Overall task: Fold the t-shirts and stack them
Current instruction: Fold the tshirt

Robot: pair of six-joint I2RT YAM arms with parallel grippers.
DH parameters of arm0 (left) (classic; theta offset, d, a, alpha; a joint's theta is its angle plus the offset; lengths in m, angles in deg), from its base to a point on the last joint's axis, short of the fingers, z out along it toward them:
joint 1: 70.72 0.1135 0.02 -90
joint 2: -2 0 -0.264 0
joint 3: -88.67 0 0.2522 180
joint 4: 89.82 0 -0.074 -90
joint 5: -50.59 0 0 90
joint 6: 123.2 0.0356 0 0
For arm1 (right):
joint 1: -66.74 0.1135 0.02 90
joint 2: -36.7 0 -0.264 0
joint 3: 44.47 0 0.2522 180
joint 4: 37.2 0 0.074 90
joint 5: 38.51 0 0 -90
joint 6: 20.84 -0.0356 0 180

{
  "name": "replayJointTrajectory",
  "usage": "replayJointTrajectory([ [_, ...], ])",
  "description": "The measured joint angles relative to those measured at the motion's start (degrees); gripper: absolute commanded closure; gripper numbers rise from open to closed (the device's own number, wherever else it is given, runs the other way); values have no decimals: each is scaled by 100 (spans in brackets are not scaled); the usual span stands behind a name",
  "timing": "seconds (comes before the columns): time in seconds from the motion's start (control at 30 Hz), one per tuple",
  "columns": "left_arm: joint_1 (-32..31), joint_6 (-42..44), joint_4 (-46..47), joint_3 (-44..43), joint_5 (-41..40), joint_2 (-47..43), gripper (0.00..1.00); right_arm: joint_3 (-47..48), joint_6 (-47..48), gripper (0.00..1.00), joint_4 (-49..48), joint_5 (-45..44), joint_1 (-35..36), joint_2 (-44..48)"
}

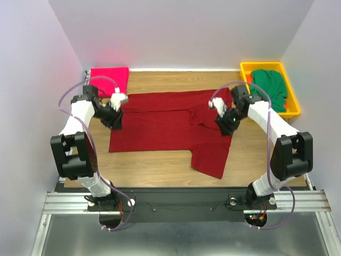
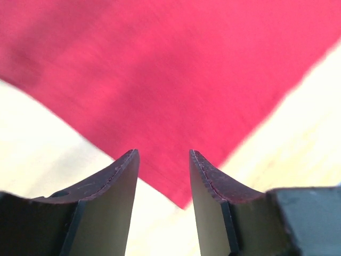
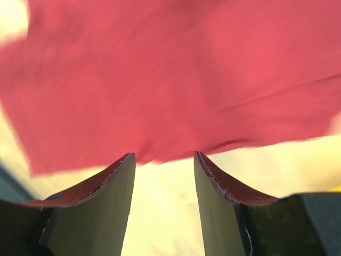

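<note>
The maroon t-shirt (image 1: 160, 122) lies partly folded across the middle of the table, one flap hanging toward the front right. The pink-magenta t-shirt (image 1: 109, 79) lies folded at the back left corner. The green t-shirt (image 1: 270, 85) is bunched in the yellow bin (image 1: 291, 109). My left gripper (image 1: 115, 124) hovers over the maroon shirt's left edge; in the left wrist view it (image 2: 162, 160) is open, a corner of the cloth (image 2: 170, 80) just beyond its tips. My right gripper (image 1: 224, 127) hovers over the shirt's right edge, open (image 3: 162, 160) above bare wood, the cloth's edge (image 3: 176, 74) ahead.
The wooden tabletop (image 1: 154, 165) is walled in white at the back and sides. The yellow bin stands at the back right corner. The metal rail with both arm bases (image 1: 176, 201) runs along the near edge.
</note>
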State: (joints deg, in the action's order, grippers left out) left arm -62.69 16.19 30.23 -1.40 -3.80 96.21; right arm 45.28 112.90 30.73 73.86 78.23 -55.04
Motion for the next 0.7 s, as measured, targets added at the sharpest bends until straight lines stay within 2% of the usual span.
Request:
replayJointTrajectory([
  [0.13,33,474,-107,1060,-164,-365,46,-1130,179,46,90,-85,149,310],
  [0.27,33,802,33,1906,-509,-776,46,-1786,295,46,-105,-306,273,634],
  [0.43,33,1075,293,2330,-855,-1095,46,-2046,348,46,-675,-566,280,702],
  [0.7,35,1342,726,2660,-1268,-1115,45,-2358,481,46,-1292,-796,284,691],
])
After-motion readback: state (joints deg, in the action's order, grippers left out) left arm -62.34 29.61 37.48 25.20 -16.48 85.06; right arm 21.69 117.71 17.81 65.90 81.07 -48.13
